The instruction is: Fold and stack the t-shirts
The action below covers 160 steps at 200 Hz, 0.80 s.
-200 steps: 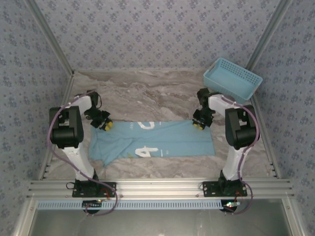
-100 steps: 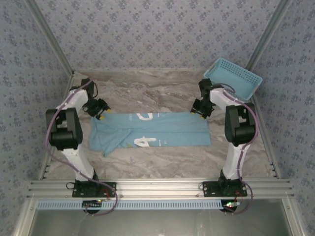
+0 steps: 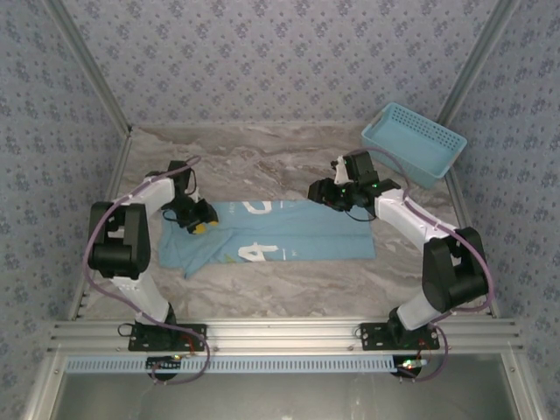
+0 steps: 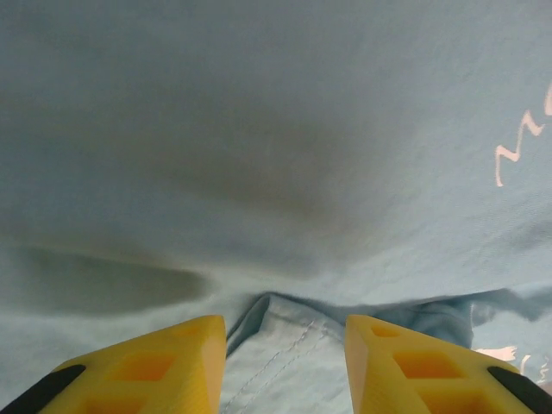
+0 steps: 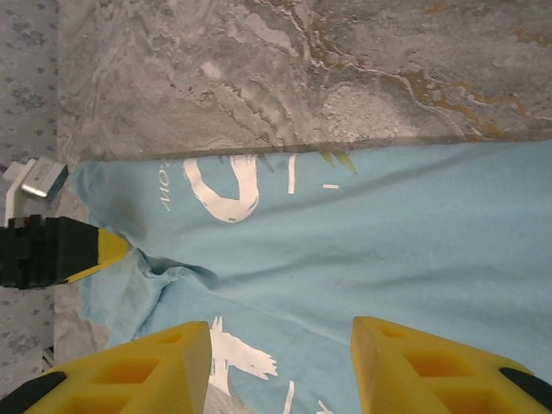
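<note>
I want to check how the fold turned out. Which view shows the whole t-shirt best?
Top external: the whole t-shirt lies in frame, a long band on the table. Right wrist shows part of it, with white lettering, cut by the frame. Left wrist shows close cloth and a seam.

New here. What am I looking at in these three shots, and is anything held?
Two robot arms are bolted at the near edge of a marble-patterned table. The wide shot looks down from above and behind them; each close-up comes from a wrist camera, its yellow fingers at the bottom. A light-blue t-shirt with white lettering lies partly folded; a blue plastic basket sits at the far right corner. The left gripper is low over the shirt's left end, the right gripper above its far edge. Both stand open, holding nothing.
</note>
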Motion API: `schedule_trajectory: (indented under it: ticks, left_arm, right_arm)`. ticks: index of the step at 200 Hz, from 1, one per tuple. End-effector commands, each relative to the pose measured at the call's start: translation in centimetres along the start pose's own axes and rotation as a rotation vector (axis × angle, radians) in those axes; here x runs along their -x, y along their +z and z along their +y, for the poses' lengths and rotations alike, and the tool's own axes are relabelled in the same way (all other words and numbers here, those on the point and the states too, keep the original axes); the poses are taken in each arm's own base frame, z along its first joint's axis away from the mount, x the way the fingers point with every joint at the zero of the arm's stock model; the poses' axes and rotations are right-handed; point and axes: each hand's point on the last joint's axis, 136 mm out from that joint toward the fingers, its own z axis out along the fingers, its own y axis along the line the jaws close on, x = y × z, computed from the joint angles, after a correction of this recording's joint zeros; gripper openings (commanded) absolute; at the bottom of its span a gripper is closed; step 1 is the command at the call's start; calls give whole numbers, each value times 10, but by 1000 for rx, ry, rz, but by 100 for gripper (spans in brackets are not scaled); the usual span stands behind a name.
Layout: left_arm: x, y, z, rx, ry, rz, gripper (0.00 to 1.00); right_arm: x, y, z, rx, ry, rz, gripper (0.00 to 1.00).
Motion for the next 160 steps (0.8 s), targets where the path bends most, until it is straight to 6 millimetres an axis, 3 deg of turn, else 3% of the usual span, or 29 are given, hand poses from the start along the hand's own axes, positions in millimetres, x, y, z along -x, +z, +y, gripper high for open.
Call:
schedule_trajectory:
  ticks: [1,43,72,106,160]
  left_arm:
    - [0,8,-13,-26,94,12,42]
    - [-18,24,-4,9,82,56,40]
    - [-23,12,-9,-7,76,24,32]
    - [-37,5,-17,-29,65,28,16]
    - [-67,3,-28,-31,63,81,10]
  right_arm:
    - [5,-6,17,59,-11,-18,48]
    - [4,-8,17,54,-1,-10,48]
    - [3,-9,18,55,1,-5,48]
    - [3,-6,16,54,6,1,47]
    - [2,-4,11,44,17,12,46]
